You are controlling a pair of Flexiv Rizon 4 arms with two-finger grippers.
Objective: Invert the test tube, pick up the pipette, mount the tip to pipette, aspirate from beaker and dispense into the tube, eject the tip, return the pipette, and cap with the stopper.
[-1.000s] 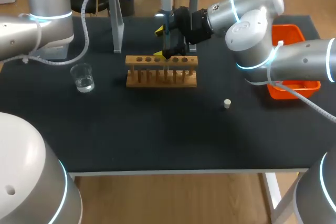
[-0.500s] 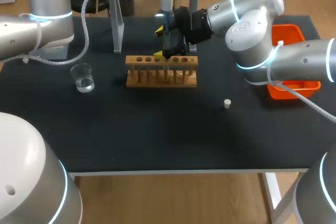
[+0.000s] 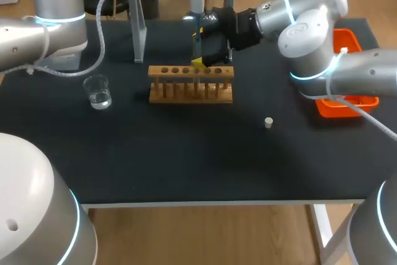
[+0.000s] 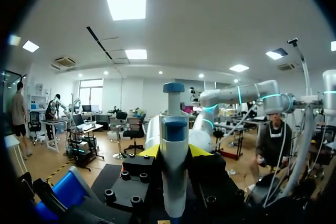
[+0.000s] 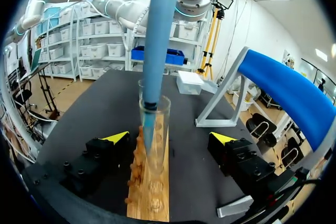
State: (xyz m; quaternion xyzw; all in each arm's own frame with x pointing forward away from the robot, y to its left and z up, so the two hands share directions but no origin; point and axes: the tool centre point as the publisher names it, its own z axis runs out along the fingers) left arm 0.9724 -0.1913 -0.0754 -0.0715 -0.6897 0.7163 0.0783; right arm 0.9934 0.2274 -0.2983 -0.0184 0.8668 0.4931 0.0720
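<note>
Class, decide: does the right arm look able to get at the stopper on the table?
Probably yes. The stopper lies alone on that arm's side of the table, and the right gripper is open, though it must first back away from the test tube.

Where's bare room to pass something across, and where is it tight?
The table's near strip, in front of beaker, wooden rack and stopper, is bare. So is the gap from beaker to rack. Crowded over the rack: the open right gripper and the pipette in the left gripper meet there.
</note>
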